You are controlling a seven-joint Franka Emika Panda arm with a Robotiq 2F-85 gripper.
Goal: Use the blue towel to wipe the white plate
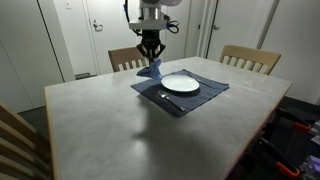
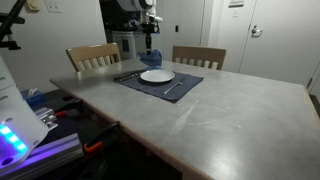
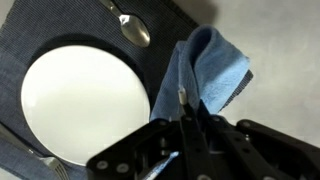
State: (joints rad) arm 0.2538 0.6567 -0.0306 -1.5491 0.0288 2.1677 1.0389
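Note:
A white plate [image 3: 84,102] lies on a dark blue placemat [image 3: 40,30]; it shows in both exterior views [image 1: 180,84] [image 2: 156,76]. My gripper [image 3: 188,105] is shut on the blue towel [image 3: 208,68], which hangs from the fingers just beside the plate's edge, above the mat's corner. In an exterior view the gripper [image 1: 151,52] holds the towel [image 1: 149,69] a little above the table, next to the plate. In the other exterior view the towel [image 2: 148,56] hangs behind the plate.
A spoon [image 3: 131,26] lies on the mat beside the plate, and a fork [image 1: 168,99] lies on the other side. Wooden chairs [image 1: 248,59] [image 2: 93,56] stand at the table's edges. The grey table [image 1: 120,125] extends around the mat.

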